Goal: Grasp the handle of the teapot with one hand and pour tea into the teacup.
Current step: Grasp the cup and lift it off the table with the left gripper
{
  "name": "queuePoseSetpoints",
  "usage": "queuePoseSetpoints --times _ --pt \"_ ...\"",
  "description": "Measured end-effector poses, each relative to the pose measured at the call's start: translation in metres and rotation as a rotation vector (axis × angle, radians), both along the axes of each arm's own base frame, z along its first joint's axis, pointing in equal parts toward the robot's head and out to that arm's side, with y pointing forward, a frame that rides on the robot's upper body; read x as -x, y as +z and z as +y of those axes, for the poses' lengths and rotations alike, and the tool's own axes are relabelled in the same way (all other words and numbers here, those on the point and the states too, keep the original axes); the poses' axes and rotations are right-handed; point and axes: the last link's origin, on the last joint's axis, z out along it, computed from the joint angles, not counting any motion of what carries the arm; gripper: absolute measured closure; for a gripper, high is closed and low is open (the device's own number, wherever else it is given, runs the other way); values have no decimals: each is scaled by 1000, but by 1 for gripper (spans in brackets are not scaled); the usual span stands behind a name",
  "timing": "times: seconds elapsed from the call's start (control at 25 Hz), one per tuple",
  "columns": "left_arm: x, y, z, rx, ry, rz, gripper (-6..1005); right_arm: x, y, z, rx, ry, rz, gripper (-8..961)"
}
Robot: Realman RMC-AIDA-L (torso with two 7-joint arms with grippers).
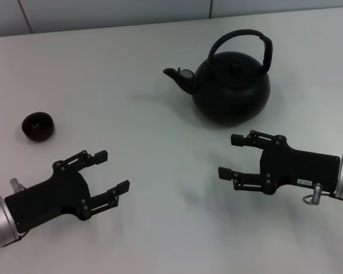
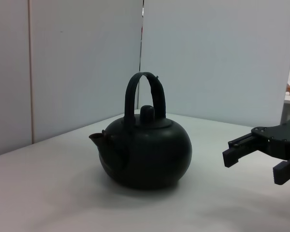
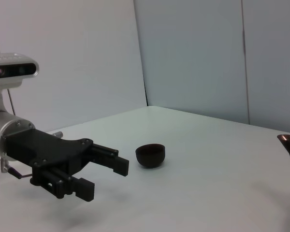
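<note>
Our right gripper point(image 1: 227, 156), jaws spread, empty, nearer: teapot point(image 1: 231, 88) just ahead, handle point(image 1: 267, 50) arching above. Left gripper point(image 1: 111, 170) spread too; teacup point(image 1: 38, 125) beside it.

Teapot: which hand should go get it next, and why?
Probably the right hand should rise and reach forward to the handle of the teapot. That hand is open and empty, low on the table just in front of the pot. The left hand sits open near the teacup, farther from the pot.
</note>
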Motion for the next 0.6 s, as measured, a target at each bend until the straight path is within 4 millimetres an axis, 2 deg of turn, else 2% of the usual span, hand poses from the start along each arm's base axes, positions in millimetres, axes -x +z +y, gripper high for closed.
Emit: queuePoseSetpoints --times 0.36,0.52,0.6 --pt "0 2 0 -9 -5 0 224 0 0 -1 2 -1 3 121" --pt "4 18 9 -114 32 -28 221 0 0 -2 3 0 7 121" --pt "11 38 24 -243 116 -87 219 0 -1 -2 4 -1 7 121"
